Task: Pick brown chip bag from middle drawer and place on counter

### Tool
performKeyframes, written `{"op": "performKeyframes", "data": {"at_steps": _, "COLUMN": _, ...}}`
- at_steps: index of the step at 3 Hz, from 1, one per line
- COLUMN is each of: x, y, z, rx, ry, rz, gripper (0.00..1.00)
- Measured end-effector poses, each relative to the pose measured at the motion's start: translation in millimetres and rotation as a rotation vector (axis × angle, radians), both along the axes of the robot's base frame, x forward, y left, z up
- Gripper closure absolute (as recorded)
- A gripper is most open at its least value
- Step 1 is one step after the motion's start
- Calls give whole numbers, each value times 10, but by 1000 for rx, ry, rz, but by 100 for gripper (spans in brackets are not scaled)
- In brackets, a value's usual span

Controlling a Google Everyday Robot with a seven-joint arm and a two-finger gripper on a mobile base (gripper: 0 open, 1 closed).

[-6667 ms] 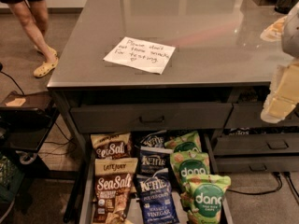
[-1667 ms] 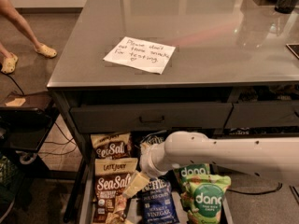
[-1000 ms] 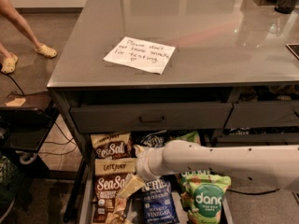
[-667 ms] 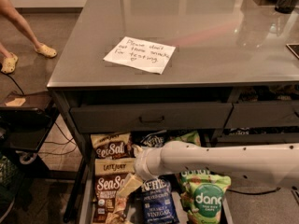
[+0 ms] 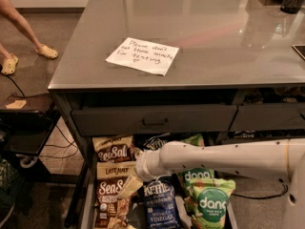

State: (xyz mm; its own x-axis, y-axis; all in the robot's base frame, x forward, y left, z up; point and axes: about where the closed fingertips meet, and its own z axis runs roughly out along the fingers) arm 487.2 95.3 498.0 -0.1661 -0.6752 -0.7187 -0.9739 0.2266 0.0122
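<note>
Gripper (image 5: 129,187) is found low inside the drawer (image 5: 87,208), at the right edge of the front brown bag (image 5: 107,198) and just left of the Kettle bag (image 5: 160,207). It is fully open. No bag is seen lifted.

Over the last seconds the arm (image 5: 224,159) was brought in from the right, across the Dang bags (image 5: 208,203), and the gripper has been shifted slightly leftward onto the brown column. In the last second almost no travel is recorded, so the approach is judged nearly complete and the grasp is judged the step in hand.

Both brown bags are unmoved: the front one under the gripper, the rear one (image 5: 113,151) behind it, against the drawer's back. The counter (image 5: 219,32) carries only the note (image 5: 143,56) within its near part, so placement room is judged sufficient. A slip on crinkly film, or a snag on the Kettle bag, is considered the main risk.
</note>
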Motion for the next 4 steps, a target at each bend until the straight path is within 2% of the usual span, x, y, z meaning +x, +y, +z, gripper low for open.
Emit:
{"op": "performKeyframes", "data": {"at_steps": 2, "x": 138, "y": 37, "z": -260, "rx": -19, "ry": 44, "rz": 2, "gripper": 0}}
{"op": "performKeyframes", "data": {"at_steps": 4, "x": 138, "y": 116, "z": -489, "rx": -41, "ry": 93, "rz": 13, "gripper": 0}}
